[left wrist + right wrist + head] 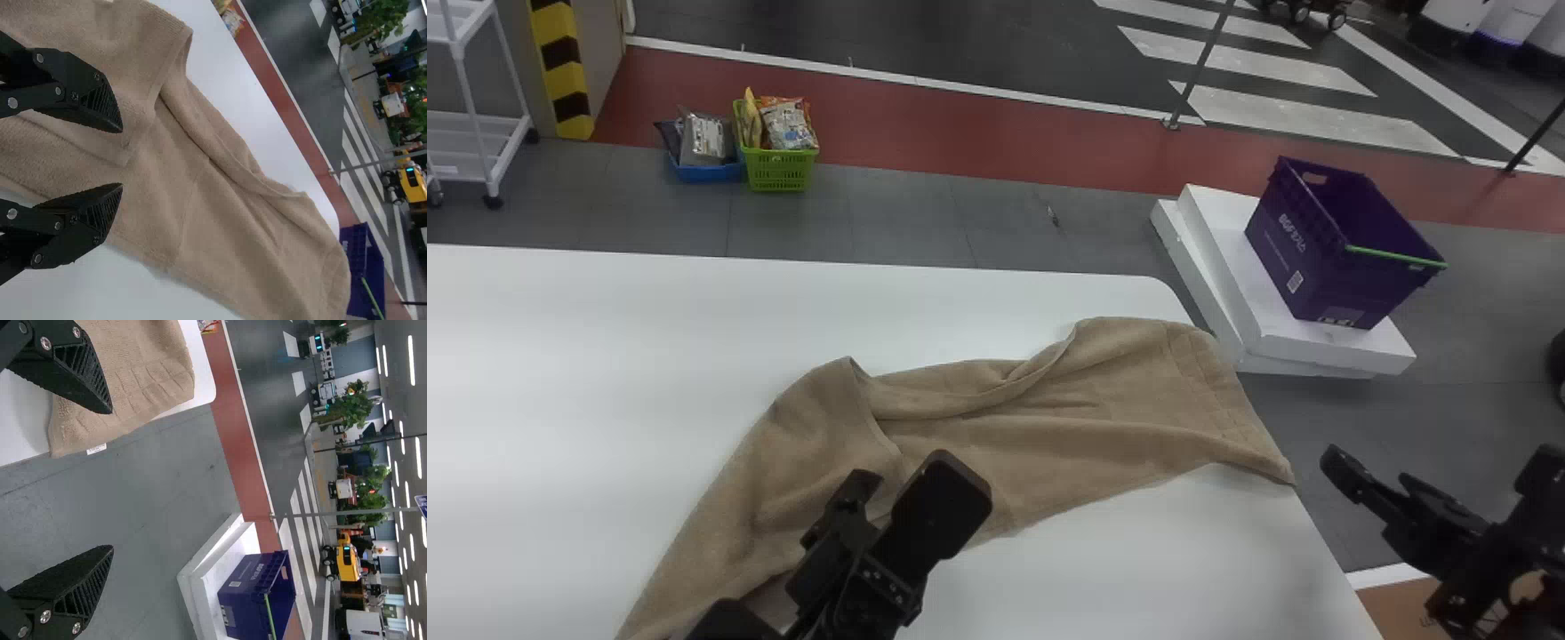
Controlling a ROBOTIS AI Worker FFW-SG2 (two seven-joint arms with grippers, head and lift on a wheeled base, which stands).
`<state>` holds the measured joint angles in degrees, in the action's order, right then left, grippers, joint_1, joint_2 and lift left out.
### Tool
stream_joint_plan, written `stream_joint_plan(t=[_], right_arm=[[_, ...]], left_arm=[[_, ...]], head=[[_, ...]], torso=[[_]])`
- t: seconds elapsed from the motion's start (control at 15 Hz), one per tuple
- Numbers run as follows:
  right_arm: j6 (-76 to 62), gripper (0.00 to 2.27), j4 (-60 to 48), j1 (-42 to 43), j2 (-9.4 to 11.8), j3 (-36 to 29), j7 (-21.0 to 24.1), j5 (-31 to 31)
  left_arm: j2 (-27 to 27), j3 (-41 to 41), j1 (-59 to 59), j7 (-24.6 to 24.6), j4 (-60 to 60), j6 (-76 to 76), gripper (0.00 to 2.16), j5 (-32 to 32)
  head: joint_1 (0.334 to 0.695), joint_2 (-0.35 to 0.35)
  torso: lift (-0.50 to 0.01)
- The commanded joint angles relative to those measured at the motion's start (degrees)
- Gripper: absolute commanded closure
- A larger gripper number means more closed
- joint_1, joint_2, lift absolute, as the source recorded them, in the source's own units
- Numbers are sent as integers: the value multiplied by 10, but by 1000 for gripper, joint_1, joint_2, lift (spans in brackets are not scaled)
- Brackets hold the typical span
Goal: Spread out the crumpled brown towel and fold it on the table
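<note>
The brown towel (1067, 418) lies rumpled across the white table, with long folds and a turned-over flap on its left part. Its right end reaches the table's right edge. Over the towel's near left part is my left gripper (903, 502). In the left wrist view, the left gripper (122, 157) is open, its fingertips apart above the towel (220, 200) near the flap's corner. My right gripper (1440, 467) stands off the table's right side. Seen from its wrist, the right gripper (112, 480) is wide open and holds nothing; the towel's end (133, 380) shows by one finger.
The white table (605, 329) has its rounded far right corner beyond the towel. A purple crate (1334, 249) rests on white blocks (1232, 267) past the right edge. On the floor beyond the table are green (778, 169) and blue (704, 171) baskets with packets.
</note>
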<state>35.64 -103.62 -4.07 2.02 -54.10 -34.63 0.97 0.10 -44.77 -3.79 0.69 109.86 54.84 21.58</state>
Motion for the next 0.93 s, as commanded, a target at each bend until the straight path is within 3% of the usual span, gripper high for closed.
stream_joint_plan(t=[0.0, 0.33, 0.6, 0.87], right_arm=[[-2, 87, 3, 0, 3, 0, 0, 0], [-12, 87, 18, 0, 9, 0, 1, -3], [-18, 87, 24, 0, 12, 0, 2, -9], [-16, 87, 22, 0, 11, 5, 3, -9]], left_arm=[[-3, 1, 20, 2, -19, 8, 667, -2], [-3, -2, 31, 3, -47, 8, 667, -3], [-3, 3, 30, 4, -45, 8, 1001, -3], [-3, 6, 21, 4, -21, 19, 1001, 1]], head=[[695, -350], [695, -350], [695, -350], [695, -350]], torso=[[-127], [-127], [-127], [-127]])
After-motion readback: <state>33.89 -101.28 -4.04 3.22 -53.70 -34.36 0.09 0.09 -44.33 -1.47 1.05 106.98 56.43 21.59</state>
